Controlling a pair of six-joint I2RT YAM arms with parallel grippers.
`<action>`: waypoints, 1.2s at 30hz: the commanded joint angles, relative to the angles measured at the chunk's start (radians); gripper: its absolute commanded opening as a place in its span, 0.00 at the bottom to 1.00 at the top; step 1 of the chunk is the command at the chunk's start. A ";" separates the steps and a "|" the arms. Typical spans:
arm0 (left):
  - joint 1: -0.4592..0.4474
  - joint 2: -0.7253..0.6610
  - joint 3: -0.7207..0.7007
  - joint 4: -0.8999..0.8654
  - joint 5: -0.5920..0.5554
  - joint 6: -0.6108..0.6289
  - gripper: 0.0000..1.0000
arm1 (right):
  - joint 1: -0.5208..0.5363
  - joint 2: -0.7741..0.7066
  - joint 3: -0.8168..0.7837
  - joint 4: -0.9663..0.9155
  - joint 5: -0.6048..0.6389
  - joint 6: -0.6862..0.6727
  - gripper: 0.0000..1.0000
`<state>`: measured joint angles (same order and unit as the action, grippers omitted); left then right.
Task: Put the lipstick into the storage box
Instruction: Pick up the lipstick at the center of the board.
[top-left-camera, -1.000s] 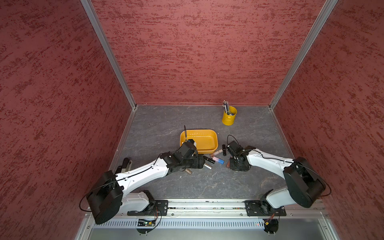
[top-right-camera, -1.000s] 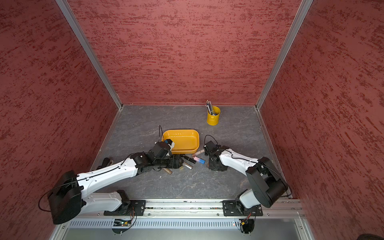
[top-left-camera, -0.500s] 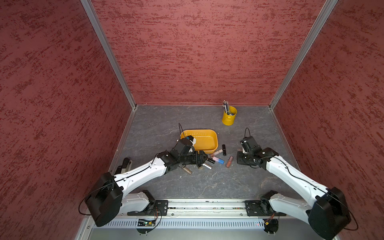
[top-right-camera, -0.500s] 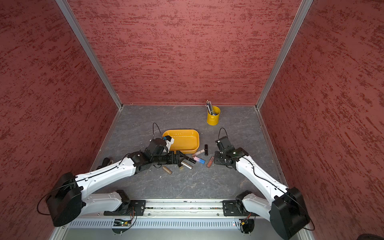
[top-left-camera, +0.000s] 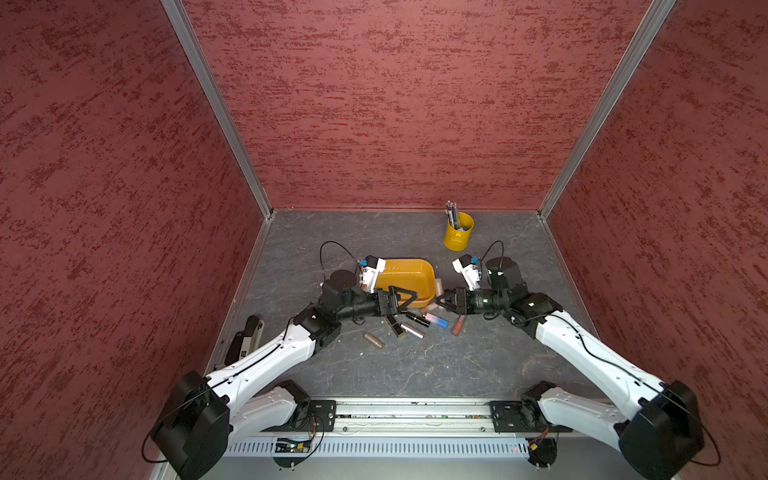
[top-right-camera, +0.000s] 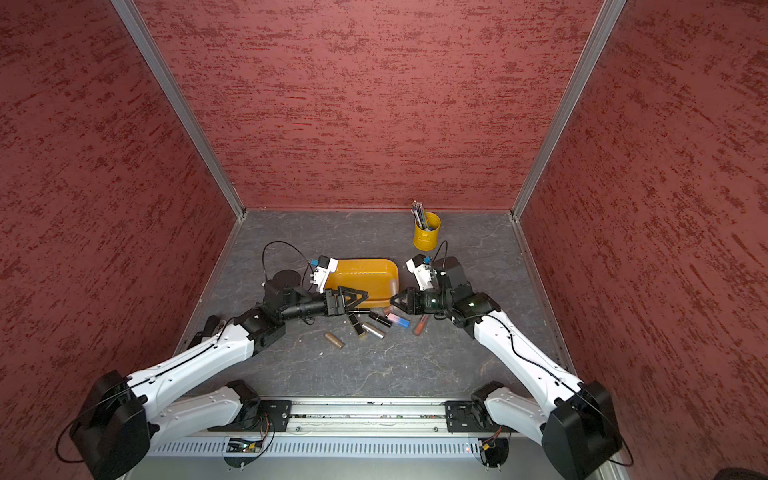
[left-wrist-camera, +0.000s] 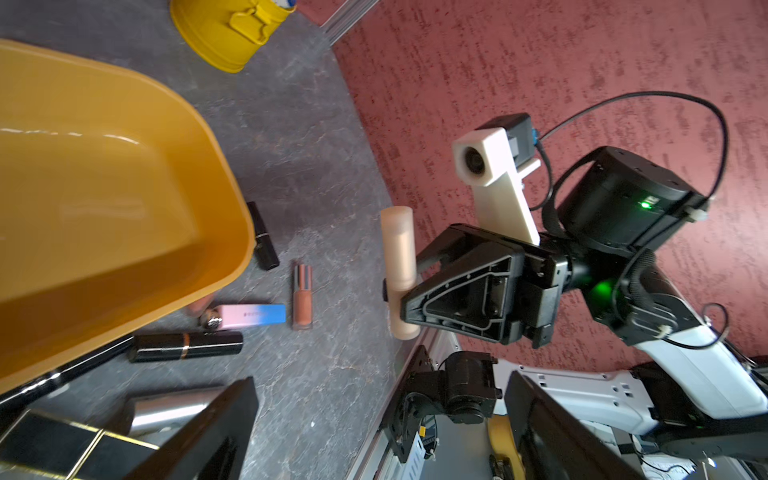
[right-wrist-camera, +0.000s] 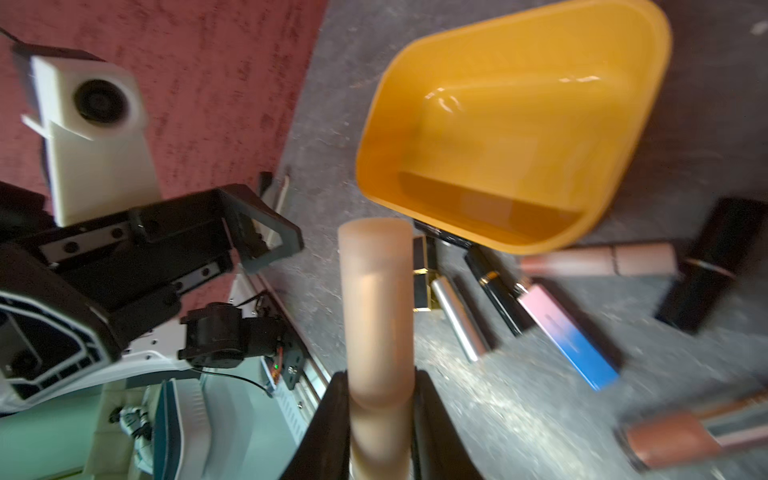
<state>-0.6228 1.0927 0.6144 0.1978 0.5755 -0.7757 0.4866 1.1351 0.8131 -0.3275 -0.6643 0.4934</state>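
Between red walls (top-left-camera: 395, 104): grey tabletop (top-left-camera: 457, 365), perhaps slate.

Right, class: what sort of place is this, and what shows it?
Probably a robot test booth: two arms mounted on a metal rail, red panel walls around a grey tabletop, lipsticks scattered beside a storage box.

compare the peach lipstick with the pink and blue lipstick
The peach lipstick is a round tube in one colour; the pink and blue lipstick is flat-sided and fades between two colours. The peach lipstick is clamped in the right end effector; the pink and blue lipstick lies on the table. Both are outside the storage box.
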 joint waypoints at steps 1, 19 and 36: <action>0.004 0.001 0.015 0.073 0.064 -0.023 0.96 | 0.045 0.040 0.040 0.172 -0.131 0.047 0.16; -0.005 0.039 0.014 0.161 0.057 -0.080 0.71 | 0.145 0.092 0.049 0.301 -0.133 0.102 0.16; -0.008 0.039 0.020 0.144 0.036 -0.082 0.33 | 0.167 0.097 0.048 0.299 -0.129 0.097 0.16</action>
<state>-0.6285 1.1278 0.6144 0.3332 0.6193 -0.8658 0.6453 1.2270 0.8303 -0.0578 -0.7830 0.5953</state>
